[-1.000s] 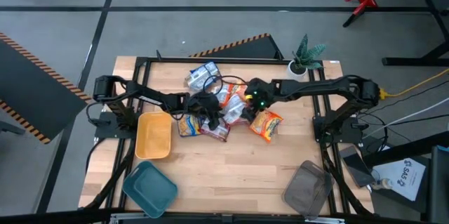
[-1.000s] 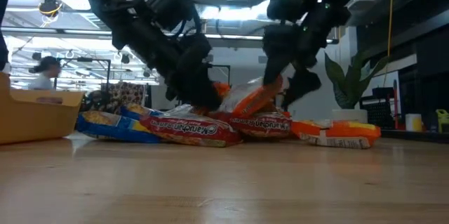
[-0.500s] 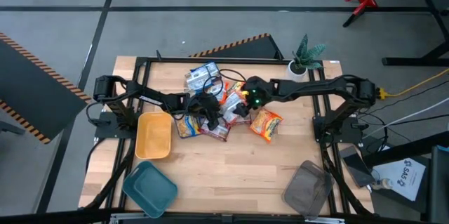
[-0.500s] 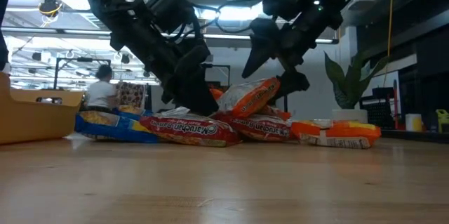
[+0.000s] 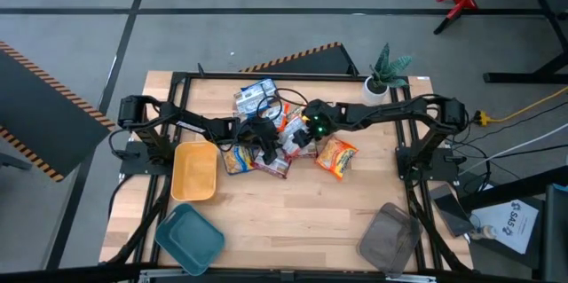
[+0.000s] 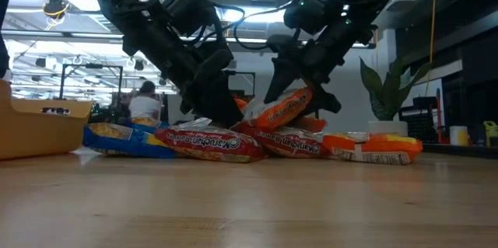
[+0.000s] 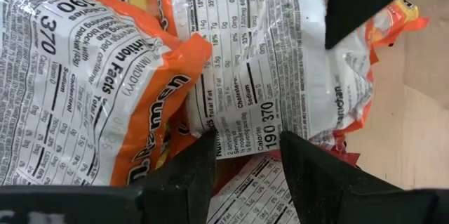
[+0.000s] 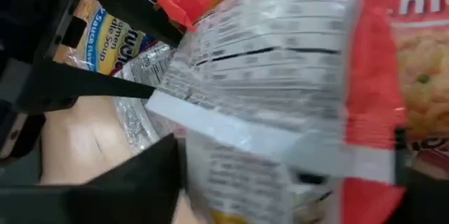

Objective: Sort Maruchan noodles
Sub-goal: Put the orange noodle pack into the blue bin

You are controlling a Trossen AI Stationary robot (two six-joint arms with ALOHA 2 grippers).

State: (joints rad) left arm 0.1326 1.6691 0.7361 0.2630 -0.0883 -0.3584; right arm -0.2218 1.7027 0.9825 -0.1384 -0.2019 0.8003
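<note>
Both sets of jaws stand apart. On the left, the left gripper (image 5: pixel 263 144) hangs low over the pile with its fingers (image 7: pixel 193 164) open around the white back panel of an orange packet (image 7: pixel 273 76), not yet pinching it. At the table's middle lie the Maruchan noodles (image 5: pixel 271 132), a loose overlapping heap of orange, blue and red packets, with the yellow tray (image 5: pixel 194 170) to its left. To the right, the right gripper (image 6: pixel 299 77) brackets a tilted orange packet (image 6: pixel 284 106) propped on the heap; whether its fingers already touch the wrapper I cannot tell.

I judge these packets light and crinkly, the film slippery and the noodle block inside brittle, so a hold across a short sealed edge or a free corner seems safer than squeezing the middle.

Hidden: how many packets lie underneath, and the right fingertips, blurred behind the wrapper in the right wrist view.
</note>
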